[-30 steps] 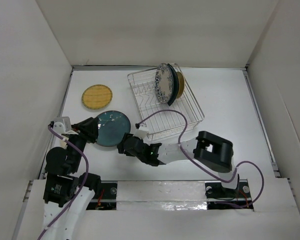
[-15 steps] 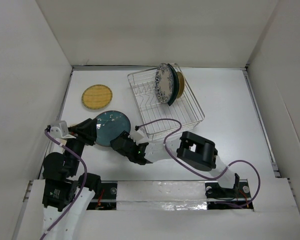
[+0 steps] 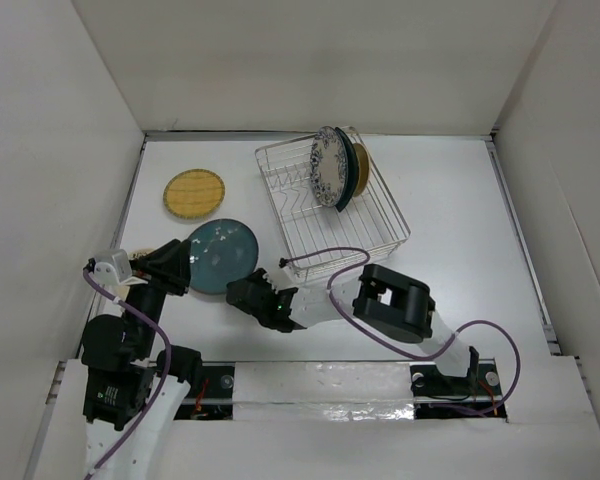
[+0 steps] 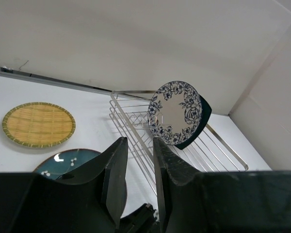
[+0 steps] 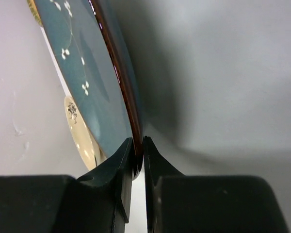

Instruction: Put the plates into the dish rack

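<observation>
While the right gripper (image 5: 138, 145) pinches the rim of the round teal plate (image 3: 222, 256), it should lift slowly and squeeze tight so nothing slips. The left gripper (image 4: 139, 145), a little open and empty, sits at the plate's 9 o'clock. The dish rack (image 3: 325, 240) stands at 1 o'clock.

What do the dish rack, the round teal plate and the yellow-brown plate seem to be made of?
Dish rack: thin silver wire, probably plated metal.
Round teal plate: likely glazed ceramic; glossy, with painted white flowers.
Yellow-brown plate: woven-look pattern; bamboo or printed melamine, cannot tell.
</observation>
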Robot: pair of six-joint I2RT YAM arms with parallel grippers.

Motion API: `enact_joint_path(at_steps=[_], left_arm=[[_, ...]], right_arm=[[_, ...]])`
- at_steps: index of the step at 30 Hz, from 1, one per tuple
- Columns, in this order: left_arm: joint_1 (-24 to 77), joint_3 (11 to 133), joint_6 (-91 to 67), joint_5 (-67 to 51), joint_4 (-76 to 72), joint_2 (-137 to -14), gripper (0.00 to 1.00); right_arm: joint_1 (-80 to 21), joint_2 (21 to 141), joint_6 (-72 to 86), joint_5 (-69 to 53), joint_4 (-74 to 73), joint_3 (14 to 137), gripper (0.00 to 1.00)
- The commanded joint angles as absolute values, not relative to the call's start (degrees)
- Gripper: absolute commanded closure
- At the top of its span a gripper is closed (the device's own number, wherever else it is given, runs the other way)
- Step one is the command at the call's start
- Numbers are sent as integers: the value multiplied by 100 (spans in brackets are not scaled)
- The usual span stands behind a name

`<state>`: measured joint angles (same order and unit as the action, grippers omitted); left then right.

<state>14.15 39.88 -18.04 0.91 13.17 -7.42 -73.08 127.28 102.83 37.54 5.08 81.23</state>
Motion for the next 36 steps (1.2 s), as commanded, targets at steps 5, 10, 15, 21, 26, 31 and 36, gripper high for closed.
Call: enact_joint_path(at_steps=[5,10,15,21,26,31,36], left_arm=[[1406,3999,-1767,79,1099,-677,75],[1406,3990,-1758,70,1116,-633,75],[1406,3981,-1758,70,1107,-659,75],[1406,3981,-1749,79,1107,-694,75],[1406,3981,-1758,70,1107,-703,75],[1406,3964,-1767,26,1099,-747,74],[1406,3964,-1767,-167,1107,-923,72]], right_arm=[[-7786,11754,9976,4903,-517,7374,100],[-7910,11075,9010,6107,-922,7383,100],[-8120,10382,7500,6547,-55,7190,100],[-8402,9529,5039,6855,1632,6839,100],[-7877,8467,3174,6189,2936,6293,100],[-6577,7797,2620,4637,2314,6731,100],[-5100,7875,2163,3544,1503,7513,100]])
